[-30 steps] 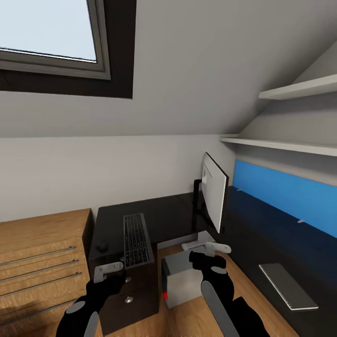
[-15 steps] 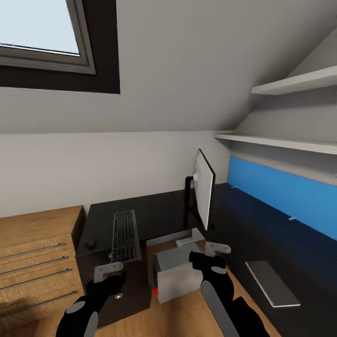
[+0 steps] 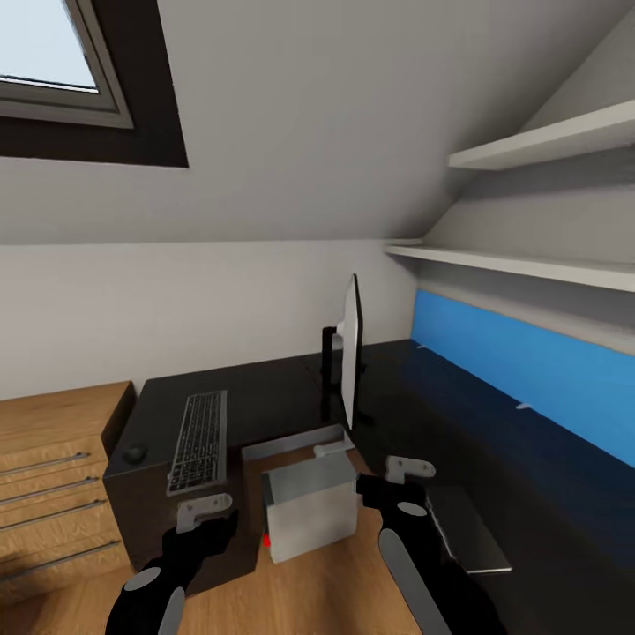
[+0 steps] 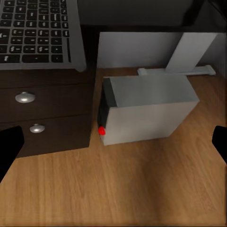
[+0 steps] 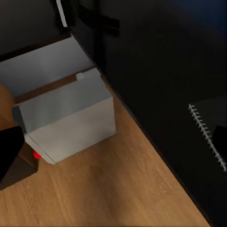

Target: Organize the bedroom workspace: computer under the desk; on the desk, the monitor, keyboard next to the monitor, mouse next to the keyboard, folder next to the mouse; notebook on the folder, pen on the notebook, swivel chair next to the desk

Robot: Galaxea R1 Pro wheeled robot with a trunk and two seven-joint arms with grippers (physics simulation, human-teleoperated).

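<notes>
The black L-shaped desk (image 3: 273,397) carries the keyboard (image 3: 198,429) on its left wing, with the mouse (image 3: 134,454) just left of it. The monitor (image 3: 350,353) stands edge-on at the corner. A thin dark grey notebook (image 3: 467,529) with a spiral edge (image 5: 203,128) lies on the right wing. The grey computer (image 3: 309,510) with its red button (image 4: 101,130) sits on the wood floor in the desk's inner corner. My left gripper (image 3: 205,511) and right gripper (image 3: 406,470) hover open above the floor, on either side of the computer, holding nothing.
A light wood chest (image 3: 53,476) with steel handles stands left of the desk. A blue back panel (image 3: 529,362) and two white shelves (image 3: 529,263) run along the right wall. A skylight (image 3: 44,70) is set in the sloped wall. Desk drawers with silver knobs (image 4: 24,97) face me.
The whole picture has slid left, so the camera has moved right. The monitor now shows edge-on. Both arms keep the same place in the picture.
</notes>
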